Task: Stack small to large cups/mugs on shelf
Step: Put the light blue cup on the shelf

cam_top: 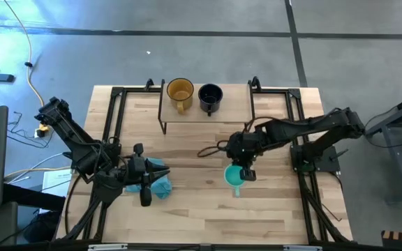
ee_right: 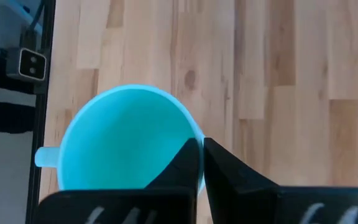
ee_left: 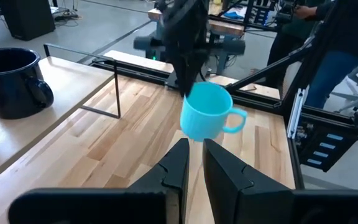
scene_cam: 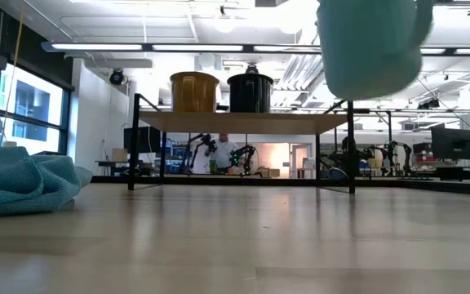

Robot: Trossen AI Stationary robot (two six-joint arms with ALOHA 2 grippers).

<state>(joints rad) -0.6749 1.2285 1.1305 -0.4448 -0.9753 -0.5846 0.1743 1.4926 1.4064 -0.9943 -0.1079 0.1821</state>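
The teal mug [cam_top: 233, 176] hangs in the air over the table's middle, in front of the shelf [cam_top: 208, 115], in my right gripper [cam_top: 246, 173], which is shut on it. In the low view the teal mug [scene_cam: 371, 45] floats well above the tabletop. The amber mug [cam_top: 180, 91] and the black mug [cam_top: 210, 96] stand side by side on the shelf board on their bases. My left gripper [ee_left: 194, 168] is shut and empty, hanging high above the blue cloth [cam_top: 158, 183] at the table's left. My right gripper [ee_right: 201, 146] holds the teal mug by its rim [ee_right: 188, 127], on the side opposite the handle [ee_right: 43, 156]. One finger is inside the cup and one outside. The fingers [ee_left: 188, 74] come from above, pointing down. The mug [ee_left: 207, 118] is lifted clear, roughly upright.
The shelf's thin black legs [scene_cam: 133, 143] stand on the far half of the table. Black frame rails [cam_top: 114, 118] run along the left and right sides. The blue cloth [scene_cam: 19, 180] lies crumpled at the near left. Bare wood lies between shelf and near edge.
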